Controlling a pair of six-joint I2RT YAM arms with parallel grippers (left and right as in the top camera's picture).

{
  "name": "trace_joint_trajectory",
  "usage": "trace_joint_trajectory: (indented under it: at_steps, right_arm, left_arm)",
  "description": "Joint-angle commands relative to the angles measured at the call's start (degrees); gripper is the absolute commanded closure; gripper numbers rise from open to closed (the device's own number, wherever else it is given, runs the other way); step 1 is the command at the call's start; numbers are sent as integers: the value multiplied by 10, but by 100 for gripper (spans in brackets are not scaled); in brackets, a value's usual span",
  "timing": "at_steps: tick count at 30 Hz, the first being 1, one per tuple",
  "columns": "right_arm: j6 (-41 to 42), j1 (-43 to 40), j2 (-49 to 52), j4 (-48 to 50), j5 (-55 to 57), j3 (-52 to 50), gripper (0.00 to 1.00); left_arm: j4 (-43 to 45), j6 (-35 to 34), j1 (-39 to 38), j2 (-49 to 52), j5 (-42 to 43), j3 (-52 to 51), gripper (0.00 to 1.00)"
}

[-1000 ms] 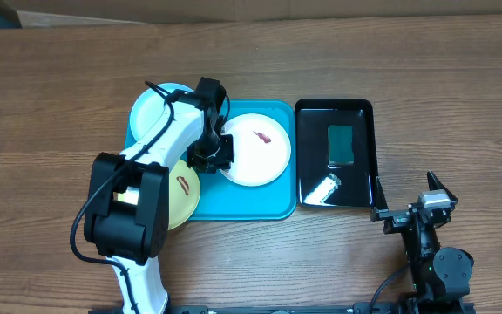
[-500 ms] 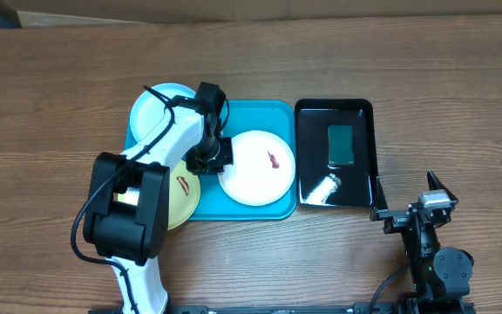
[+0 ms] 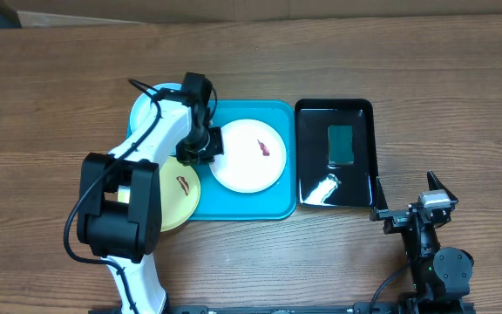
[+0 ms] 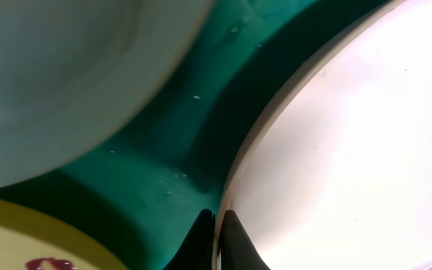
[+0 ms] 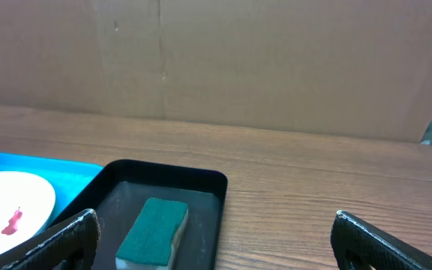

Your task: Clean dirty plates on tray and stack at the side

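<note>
Where left fingers [image 4: 235, 238] pinch, white plate [image 3: 244, 164] rim between

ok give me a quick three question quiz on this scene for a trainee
1. True or false: the green sponge lies in the black tray.
2. Which plate's rim does the left gripper pinch? A pale cyan, B white, C yellow-green.
3. Fill in: the right gripper is ____ and holds nothing.

Key: 1 true. 2 B, the white plate. 3 open.
</note>
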Motion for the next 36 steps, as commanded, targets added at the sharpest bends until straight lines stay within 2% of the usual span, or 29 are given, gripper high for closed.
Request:
trace_joint_trajectory:
  at_steps: [1,8,16,21,23,26,27,30,31,36]
  right_arm:
    - [4,2,-6,3,0,-6,0]
    - [4,2,-6,12,6,-6,0]
    - [33,2,-1,-5,4,8,0]
    - [78,2,26,-69,20,115,0]
    - [123,2,109,-133,13,222,0]
    - [122,2,217,-213,10,329,0]
    - [118,2,298,-276,-2,406,0]
    - [118,2,425,-392,-21,524,0]
    - [118,2,499,-459,-41,589,0]
    - [118,2,639,-549,-144,681,0]
  left_arm:
    - [-2,9,3,6,-18,10,94]
    - [-5,11,2,6,-18,10,82]
    - [-13,11,2,6,-18,10,85]
    - [-15,11,2,6,-16,10,84]
    - [-16,11,2,6,-16,10,84]
    - [-16,11,2,6,-16,10,84]
    - [-16,11,2,6,-16,10,84]
    - [-16,11,2,6,-16,10,87]
    - [-16,11,2,6,-16,10,89]
    - [-15,11,2,6,-16,10,90]
